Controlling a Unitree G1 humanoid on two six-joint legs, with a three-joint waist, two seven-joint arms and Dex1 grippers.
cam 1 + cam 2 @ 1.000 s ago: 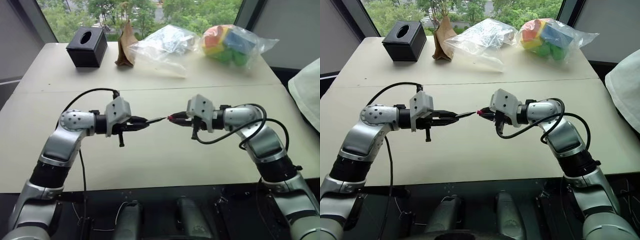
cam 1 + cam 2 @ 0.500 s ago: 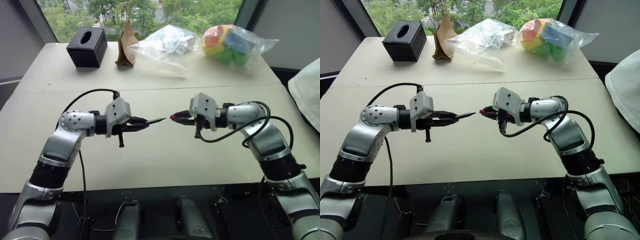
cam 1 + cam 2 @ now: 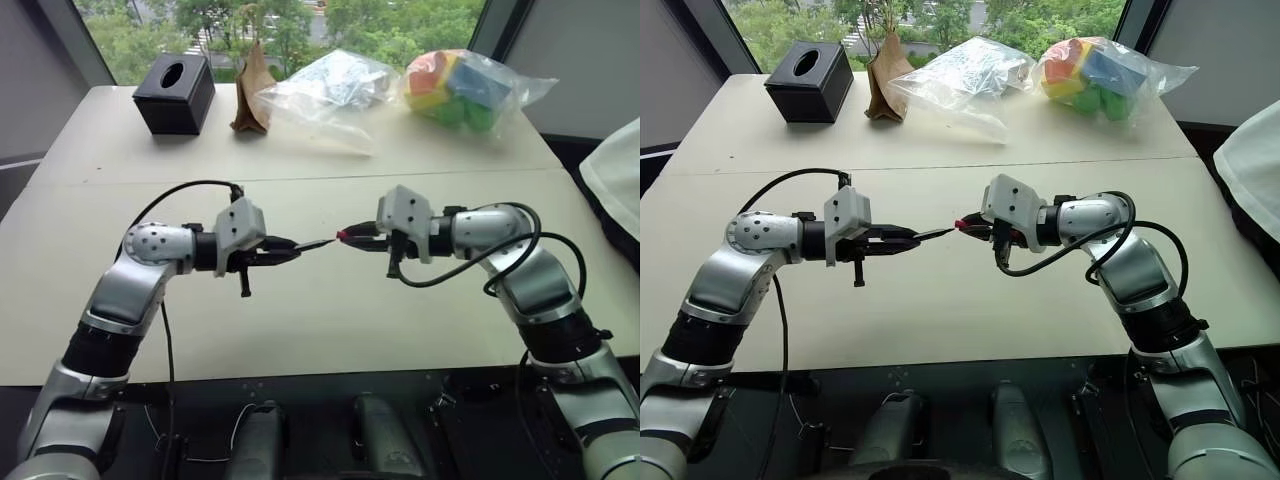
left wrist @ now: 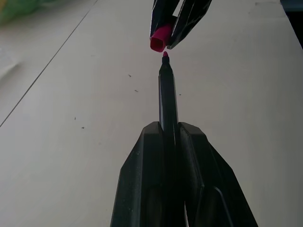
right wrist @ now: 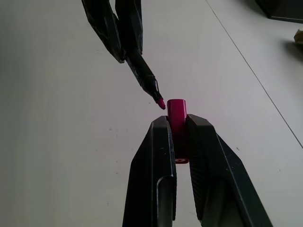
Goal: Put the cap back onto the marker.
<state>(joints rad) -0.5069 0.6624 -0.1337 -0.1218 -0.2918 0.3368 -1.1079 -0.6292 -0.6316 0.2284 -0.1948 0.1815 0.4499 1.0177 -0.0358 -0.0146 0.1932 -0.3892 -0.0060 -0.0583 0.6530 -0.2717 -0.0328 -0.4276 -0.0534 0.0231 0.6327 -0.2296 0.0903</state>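
While both arms hang in the air above the middle of the pale beige table (image 3: 300, 330), I have the left gripper (image 3: 290, 247) clenched on the thin, black, pencil-like marker (image 4: 167, 90) and the right gripper (image 3: 358, 234) clenched on the tiny red cylindrical plastic cap (image 5: 177, 113), the two facing each other tip to mouth. In the left wrist view the marker's pinkish-red tip sits just below the cap's open end, very near but apart; the right wrist view shows that tip just beside the cap's rim and off to one side, so I judge the two axes are not lined up and the cap is not yet on. Both pieces look light, rigid and smooth, so I expect either could twist or slide between the black fingers (image 5: 156, 156) if I push off-centre. The marker is held around its barrel with a fair length sticking out in front, which I reckon gives leverage for it to pivot; the cap is held by its rear half, leaving its mouth free. I would align first, then press gently and straight. Along the far edge of the table lie a black tissue box (image 3: 174, 92), a brown paper bag (image 3: 253, 90) and two clear plastic bags (image 3: 330, 90), well apart from the work.
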